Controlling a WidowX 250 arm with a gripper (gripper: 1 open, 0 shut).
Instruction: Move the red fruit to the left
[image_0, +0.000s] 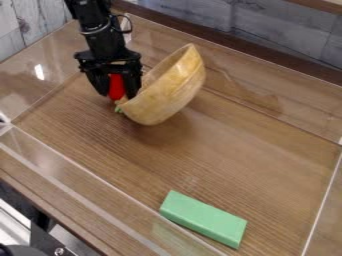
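The red fruit (118, 88) is a small glossy red piece held between my gripper's black fingers, just above the table. My gripper (115, 90) points straight down and is shut on it. Touching the fruit's right side is a wooden bowl (167, 86), tipped up on its edge with its hollow turned toward the gripper. Only a sliver of the fruit shows; the fingers hide the rest of it.
A flat green rectangular block (203, 218) lies near the front right. Clear plastic walls (40, 70) enclose the wooden table on all sides. Open tabletop lies to the left of and in front of the gripper.
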